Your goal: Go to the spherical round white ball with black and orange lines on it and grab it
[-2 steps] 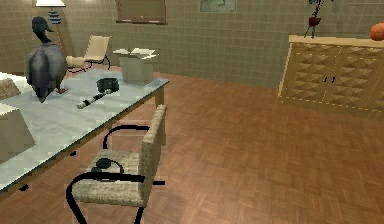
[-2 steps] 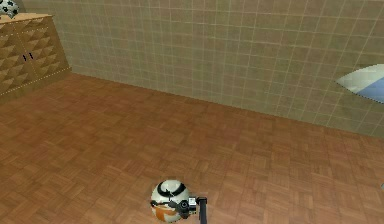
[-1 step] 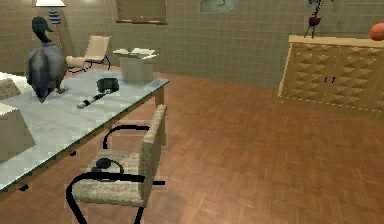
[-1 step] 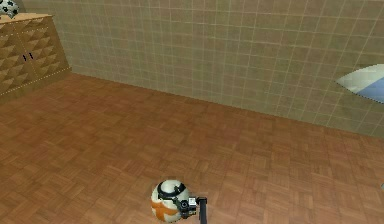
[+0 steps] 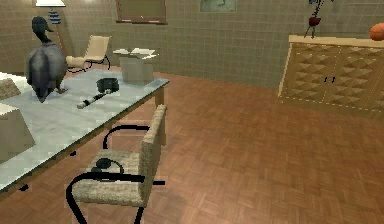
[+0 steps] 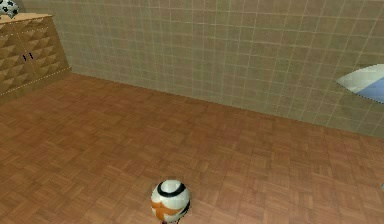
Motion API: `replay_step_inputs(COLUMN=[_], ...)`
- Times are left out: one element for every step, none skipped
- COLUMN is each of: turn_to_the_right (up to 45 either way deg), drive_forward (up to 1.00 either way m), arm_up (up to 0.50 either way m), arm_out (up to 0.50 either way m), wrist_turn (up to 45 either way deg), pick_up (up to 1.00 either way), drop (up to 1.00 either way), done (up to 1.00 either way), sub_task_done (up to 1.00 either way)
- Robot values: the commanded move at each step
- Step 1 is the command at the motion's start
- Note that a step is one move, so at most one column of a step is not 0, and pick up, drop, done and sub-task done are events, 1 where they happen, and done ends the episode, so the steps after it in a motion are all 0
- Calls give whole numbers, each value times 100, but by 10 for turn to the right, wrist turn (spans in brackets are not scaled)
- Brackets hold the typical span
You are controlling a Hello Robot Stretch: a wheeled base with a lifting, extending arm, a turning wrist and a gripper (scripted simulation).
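Ball [image 6: 171, 201], white with black and orange lines, lies on the wooden floor [image 6: 90, 140] low in the arm side view, left of middle, well apart from the tiled wall [image 6: 220, 50] and the wooden sideboard [image 6: 30, 55]. The going-to step looks nearly done. Next, I judge, the base must line the arm up with the ball, and the arm must then drop low and reach out. The tool's state I cannot tell. In the forward view an open-flapped box [image 5: 137, 62] stands by the worktop's [image 5: 70, 115] far end, its contents hidden. The sideboard's doors are closed.
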Motion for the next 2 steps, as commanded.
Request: replay_step_inputs(turn_to_the_right=[0,0], drive_forward=[0,0], arm_up=[0,10], arm_out=[0,0], wrist_turn=[0,0], pick_up=[100,0], drop=[0,0], done=[0,0], sub_task_done=[0,0])
